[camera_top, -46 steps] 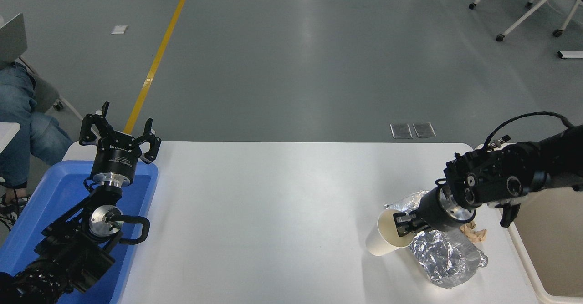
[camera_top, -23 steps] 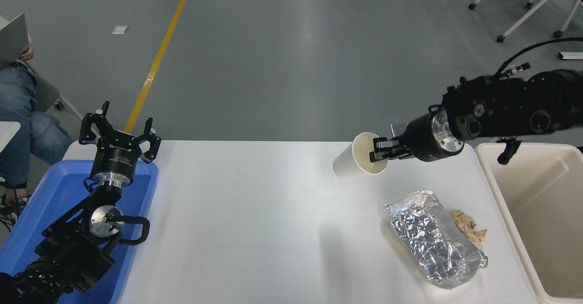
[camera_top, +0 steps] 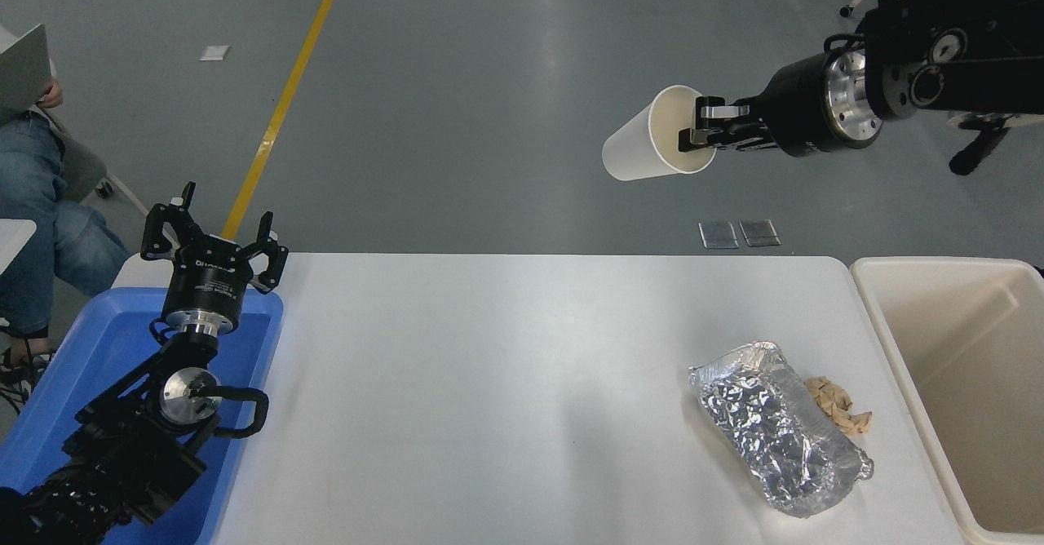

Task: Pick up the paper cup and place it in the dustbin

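My right gripper [camera_top: 700,131] is shut on the rim of the paper cup [camera_top: 644,147], a plain cream-white tapered cup. It holds the cup on its side, high above the table's far edge, mouth toward the gripper. The dustbin [camera_top: 904,341], a large cream-beige plastic bin, stands at the table's right end, below and right of the cup; its inside looks bare. My left gripper [camera_top: 214,231] is open and parked at the lower left over the blue tray.
A crumpled silver foil bag [camera_top: 775,427] lies on the white table [camera_top: 489,365] near the bin, with tan scraps [camera_top: 836,405] beside it. A blue tray [camera_top: 81,365] sits at the left edge. A person [camera_top: 33,194] sits at the far left.
My right gripper has lifted the paper cup from the table beside the foil bag, up and away, and now holds it high above the far edge. The left arm has not moved.
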`<action>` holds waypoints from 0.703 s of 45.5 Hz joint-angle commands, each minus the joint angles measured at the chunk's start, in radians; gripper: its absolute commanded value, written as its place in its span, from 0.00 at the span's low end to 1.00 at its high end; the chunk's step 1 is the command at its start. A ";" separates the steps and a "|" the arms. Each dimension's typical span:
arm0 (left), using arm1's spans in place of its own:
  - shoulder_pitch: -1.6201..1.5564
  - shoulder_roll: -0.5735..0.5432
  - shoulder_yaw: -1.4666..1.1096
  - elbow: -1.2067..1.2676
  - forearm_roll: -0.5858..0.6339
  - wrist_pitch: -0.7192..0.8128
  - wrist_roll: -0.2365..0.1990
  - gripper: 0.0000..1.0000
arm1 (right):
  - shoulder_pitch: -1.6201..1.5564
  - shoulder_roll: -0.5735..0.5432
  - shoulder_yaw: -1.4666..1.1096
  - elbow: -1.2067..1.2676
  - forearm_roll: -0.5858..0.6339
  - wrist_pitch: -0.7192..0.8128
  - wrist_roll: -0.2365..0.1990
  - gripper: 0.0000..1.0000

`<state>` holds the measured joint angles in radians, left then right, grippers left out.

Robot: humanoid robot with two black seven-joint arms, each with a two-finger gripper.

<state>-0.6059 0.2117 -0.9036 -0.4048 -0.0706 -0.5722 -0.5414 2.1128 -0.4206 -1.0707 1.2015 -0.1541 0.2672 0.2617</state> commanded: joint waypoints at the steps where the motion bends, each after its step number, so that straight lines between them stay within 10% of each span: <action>1: 0.000 0.000 0.000 0.000 0.000 0.000 0.000 0.99 | -0.141 -0.009 -0.028 -0.273 0.129 0.000 -0.004 0.00; 22: 0.000 0.000 0.000 0.000 0.000 0.000 0.000 0.99 | -0.655 -0.029 -0.066 -0.763 0.456 -0.054 -0.019 0.00; 32: 0.000 0.000 0.000 0.000 0.000 0.000 0.000 0.99 | -0.780 -0.066 -0.046 -0.801 0.585 -0.059 -0.166 0.00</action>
<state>-0.6059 0.2121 -0.9039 -0.4048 -0.0708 -0.5722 -0.5415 1.5100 -0.4600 -1.1289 0.5089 0.2825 0.2235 0.2083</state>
